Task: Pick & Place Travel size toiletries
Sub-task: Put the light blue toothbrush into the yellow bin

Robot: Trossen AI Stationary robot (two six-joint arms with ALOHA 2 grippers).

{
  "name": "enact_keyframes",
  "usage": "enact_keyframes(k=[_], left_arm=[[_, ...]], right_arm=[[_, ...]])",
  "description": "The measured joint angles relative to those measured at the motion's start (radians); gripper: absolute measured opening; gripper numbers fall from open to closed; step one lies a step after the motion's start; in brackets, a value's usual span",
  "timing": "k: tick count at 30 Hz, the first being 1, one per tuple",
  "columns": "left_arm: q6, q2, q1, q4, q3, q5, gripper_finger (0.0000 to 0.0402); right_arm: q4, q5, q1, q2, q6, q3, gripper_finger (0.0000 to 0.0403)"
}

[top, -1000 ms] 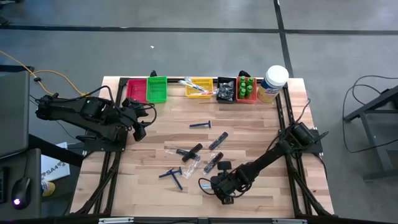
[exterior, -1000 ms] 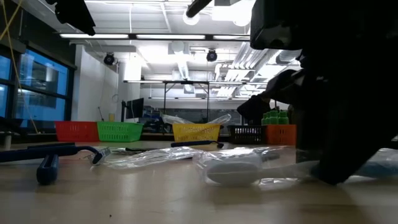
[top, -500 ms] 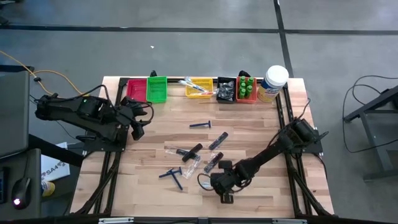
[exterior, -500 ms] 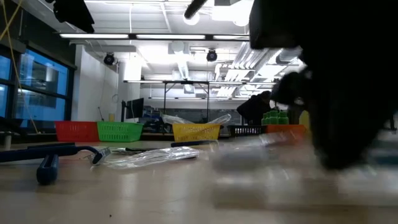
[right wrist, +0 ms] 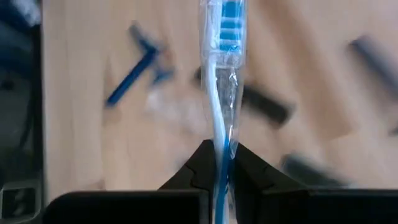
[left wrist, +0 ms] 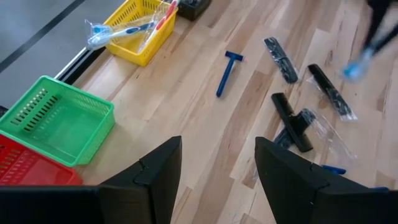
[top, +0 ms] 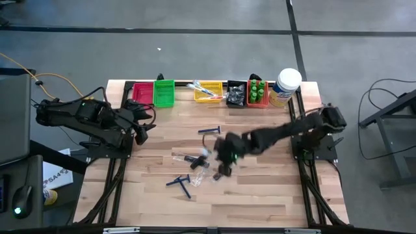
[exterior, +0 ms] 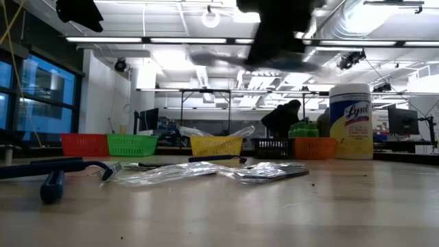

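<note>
My left gripper (left wrist: 214,180) waits at the left of the high view, fingers apart and empty, beside the green mesh bin (top: 164,93). At centre, my right gripper (top: 223,154) pinches a clear-wrapped blue-and-white toothbrush (right wrist: 219,81) above the scattered blue razors (top: 181,184).

Setting: robotics lab or industrial workshop floor. Evidence: butcher-block wooden table (top: 260,195) on a dark metal frame, standing on grey concrete floor (top: 195,58) marked with dark tape lines; exposed ceiling ducts (exterior: 384,17) and strip lights (exterior: 171,40); large dark windows (exterior: 41,96); computer monitors (exterior: 402,122) on benches beyond; yellow cable (top: 39,77) trailing across the floor.
</note>
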Motion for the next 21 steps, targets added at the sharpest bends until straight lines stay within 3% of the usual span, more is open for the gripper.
enact_keyframes(k=[9,15,21], left_arm=[[-0.004,0.009,0.0,0.021,0.0,-0.004,0.0195],[-0.018,0.009,0.0,0.072,0.0,-0.039,0.0195],[-0.071,0.009,0.0,0.081,0.0,-0.122,0.0195]], right_arm=[[0.048,-0.013,-0.296,-0.113,-0.231,0.002,0.002],[0.097,-0.135,-0.477,-0.117,-0.333,0.0,0.002],[0.324,-0.216,-0.613,-0.109,-0.441,0.0,0.002]])
